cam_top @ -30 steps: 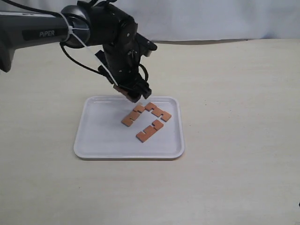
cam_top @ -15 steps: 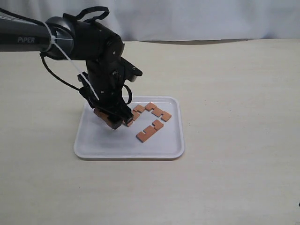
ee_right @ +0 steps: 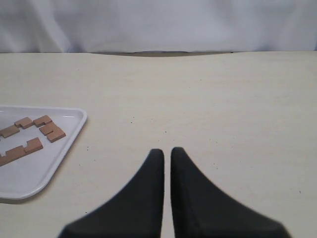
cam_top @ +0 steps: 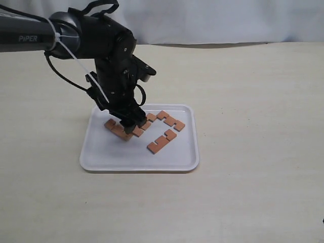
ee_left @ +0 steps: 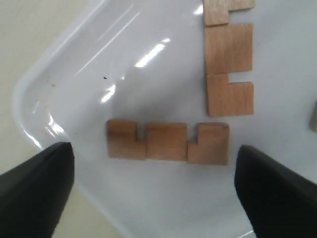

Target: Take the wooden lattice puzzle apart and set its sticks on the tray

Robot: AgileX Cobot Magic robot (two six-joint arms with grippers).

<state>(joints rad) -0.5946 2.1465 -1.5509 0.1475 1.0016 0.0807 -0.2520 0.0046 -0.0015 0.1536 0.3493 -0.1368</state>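
Notched reddish stick (ee_left: 168,142) now flat on tray (ee_left: 148,74), left fingers (ee_left: 34,193) spread

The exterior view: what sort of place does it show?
Most likely a robot lab or test bench, not a home: a black robot arm works over a white tray of notched wooden sticks, on a beige table, with a plain white cloth backdrop behind.
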